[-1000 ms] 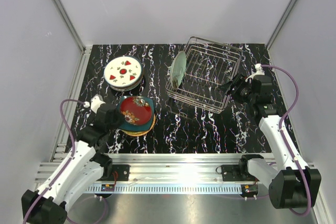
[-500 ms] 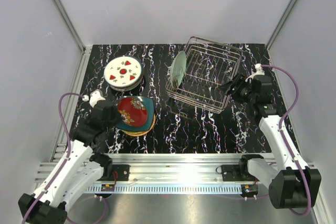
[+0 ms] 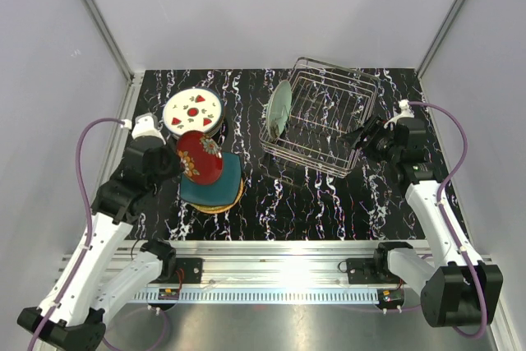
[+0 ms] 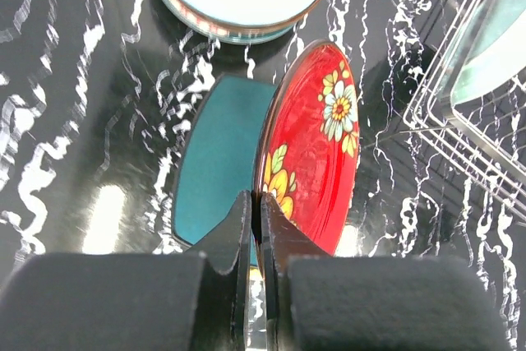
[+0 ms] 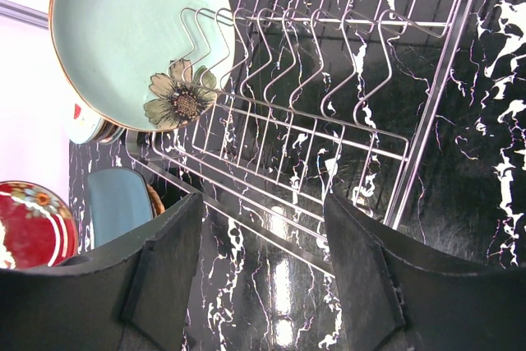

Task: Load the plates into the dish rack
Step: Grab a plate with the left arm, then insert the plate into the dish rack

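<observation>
Top external view: a black counter (image 3: 312,199) veined in white, closed in by pale grey walls (image 3: 271,6), with a metal rail (image 3: 288,248) along the near edge where my two arms are bolted. My left jaws are pressed together on the rim of the red plate (image 4: 308,145), pinching it between them. The plate stands tilted on edge over the dark teal plate (image 3: 228,185), which lies flat on an orange-tan plate (image 3: 220,206). Behind these, the white strawberry plate (image 3: 192,111) tops a small stack. The dish rack (image 3: 325,117) sits skewed on the far right part of the counter, and the mint-green plate (image 3: 279,108) stands upright in its leftmost slot, brown flower showing in the right wrist view. My right jaws are spread wide and hold nothing. They hang just beside the rack's right end, facing along its row of wire slots, and I cannot tell whether they touch the wire.
</observation>
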Robot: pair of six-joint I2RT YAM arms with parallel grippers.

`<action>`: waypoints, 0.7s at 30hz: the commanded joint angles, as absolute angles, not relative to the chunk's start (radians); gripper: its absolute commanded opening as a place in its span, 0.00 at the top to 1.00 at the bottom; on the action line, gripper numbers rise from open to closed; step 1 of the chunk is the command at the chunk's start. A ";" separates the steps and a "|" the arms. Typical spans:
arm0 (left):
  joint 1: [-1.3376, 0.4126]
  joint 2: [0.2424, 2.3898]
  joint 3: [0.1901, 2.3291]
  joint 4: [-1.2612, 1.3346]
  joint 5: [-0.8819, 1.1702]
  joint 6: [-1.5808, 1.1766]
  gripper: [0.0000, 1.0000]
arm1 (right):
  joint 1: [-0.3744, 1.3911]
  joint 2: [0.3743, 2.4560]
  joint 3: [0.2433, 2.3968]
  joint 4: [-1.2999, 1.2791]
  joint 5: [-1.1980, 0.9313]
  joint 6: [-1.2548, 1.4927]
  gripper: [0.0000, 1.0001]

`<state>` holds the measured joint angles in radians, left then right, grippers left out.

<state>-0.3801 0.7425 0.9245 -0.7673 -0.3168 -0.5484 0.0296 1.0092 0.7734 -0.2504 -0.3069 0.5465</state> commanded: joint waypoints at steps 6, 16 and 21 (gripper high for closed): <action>-0.465 0.902 1.250 -0.707 -0.291 -0.344 1.00 | 0.028 0.993 0.779 -0.207 -0.330 0.543 0.32; -0.672 1.178 1.557 -0.684 -0.339 -0.213 1.00 | 0.029 0.959 0.773 -0.157 -0.417 0.525 0.35; -0.767 1.352 1.716 -0.681 -0.399 -0.163 1.00 | 0.029 0.945 0.773 -0.121 -0.485 0.545 0.50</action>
<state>-0.7238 1.2942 1.6142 -0.7837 -0.3439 -0.2176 0.0296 0.9649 0.7692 -0.1940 -0.4061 0.5426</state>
